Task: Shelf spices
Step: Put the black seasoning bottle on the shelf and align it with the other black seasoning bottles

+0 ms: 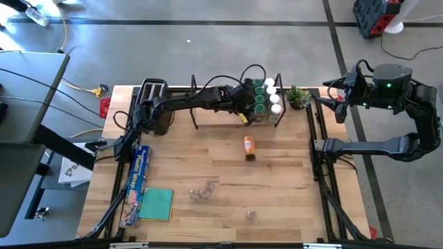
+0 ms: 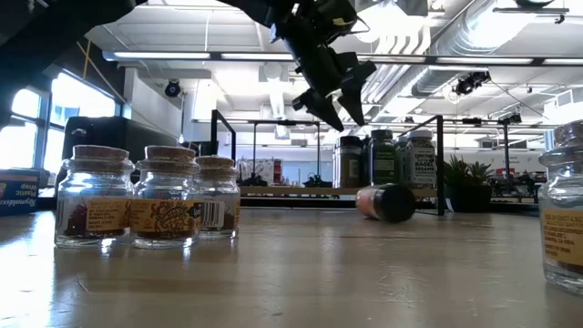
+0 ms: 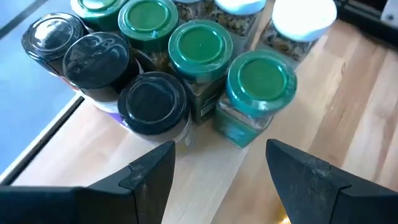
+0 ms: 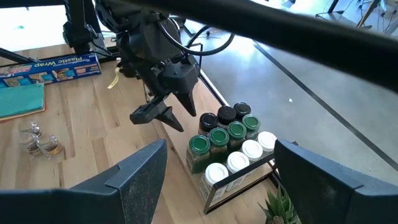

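- The left gripper (image 4: pixel 166 113) hangs in the air with its jaws spread and nothing between them, just above and beside the jars packed on the shelf (image 1: pixel 228 111).
- Its own wrist view looks down between the two dark fingers (image 3: pixel 149 177) onto that cluster of spices (image 3: pixel 199 46): green lids nearest the middle, dark lids to one side, white lids beyond.
- The cluster stands upright at the shelf's right end, close to the small potted plant (image 1: pixel 298 97).
- One orange jar (image 1: pixel 248 147) lies on its side on the bench (image 1: pixel 291 194), apart from the shelf, near the middle.
- Three cork-topped glass jars (image 2: pixel 146 196) stand together nearer the front edge; another small clear jar (image 1: pixel 250 214) sits alone, further right.
- A plastic wrap box (image 1: pixel 137 181) and a teal cloth (image 1: pixel 156 204) lie at the front left; the toaster (image 1: pixel 154 104) stands at the back left.
- The right gripper (image 4: pixel 217 168) waits off the bench's right side, jaws wide and empty.
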Tool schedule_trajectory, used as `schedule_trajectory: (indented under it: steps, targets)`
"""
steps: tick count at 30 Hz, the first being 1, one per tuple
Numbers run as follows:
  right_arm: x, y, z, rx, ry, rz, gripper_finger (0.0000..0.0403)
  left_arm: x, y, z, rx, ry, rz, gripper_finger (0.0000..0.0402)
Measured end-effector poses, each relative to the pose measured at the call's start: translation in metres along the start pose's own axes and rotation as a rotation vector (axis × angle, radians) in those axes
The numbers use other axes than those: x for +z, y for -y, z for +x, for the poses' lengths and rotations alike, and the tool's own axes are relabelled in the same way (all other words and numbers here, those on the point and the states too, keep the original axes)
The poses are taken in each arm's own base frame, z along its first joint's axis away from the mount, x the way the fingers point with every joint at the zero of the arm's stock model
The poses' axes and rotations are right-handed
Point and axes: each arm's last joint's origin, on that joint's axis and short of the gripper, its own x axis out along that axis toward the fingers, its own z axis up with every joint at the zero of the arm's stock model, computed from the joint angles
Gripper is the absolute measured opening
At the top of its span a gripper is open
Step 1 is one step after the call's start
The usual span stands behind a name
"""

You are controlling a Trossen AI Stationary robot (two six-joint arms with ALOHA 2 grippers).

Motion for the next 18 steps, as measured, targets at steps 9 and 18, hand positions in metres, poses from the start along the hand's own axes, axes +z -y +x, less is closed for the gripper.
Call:
schedule_trajectory:
  steps: [9, 18]
  targets:
    - [0.000, 0.000, 0.000, -0.001, 0.000, -0.005, 0.0291, -0.005, 0.063, -0.051, -0.304, -0.024, 0.530, 0.0227]
    - [-0.003, -0.001, 0.000, 0.028, -0.030, 0.025, 0.0291, -0.062, 0.146, -0.034, -0.412, -0.046, 1.095, 0.0235]
